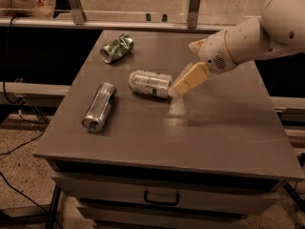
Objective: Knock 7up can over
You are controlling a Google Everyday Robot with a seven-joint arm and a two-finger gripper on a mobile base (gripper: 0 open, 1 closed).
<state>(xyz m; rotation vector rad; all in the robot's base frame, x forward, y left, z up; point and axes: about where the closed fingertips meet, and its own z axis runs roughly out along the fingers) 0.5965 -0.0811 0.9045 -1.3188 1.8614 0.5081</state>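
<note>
You are looking down at one grey table [214,128] with three cans on it, all three lying on their sides, none upright.

The 7up can [150,84] is the one to steer by. It lies near the middle of the tabletop, pale silver with green markings, its length running across the view.

Beyond the 7up can and to its left, well apart from it, lies one dark green can [116,48] with a crumpled body, close to the table's far edge. Nearer to you than the 7up can and also to its left lies one slim silver-and-blue can [99,107], its open-looking end pointing toward the near edge. It does not touch the 7up can.

Your one gripper [177,88] — a tan block on the end of the single white arm [248,39] — slants down from the upper right of the view, and its tip sits at the 7up can's right end, touching it or just beside it. You cannot tell from this view how far open the gripper is, nor whether it has hold of anything.

Below the 7up can, under the table's near edge, one drawer front shows one dark handle [162,198].
</note>
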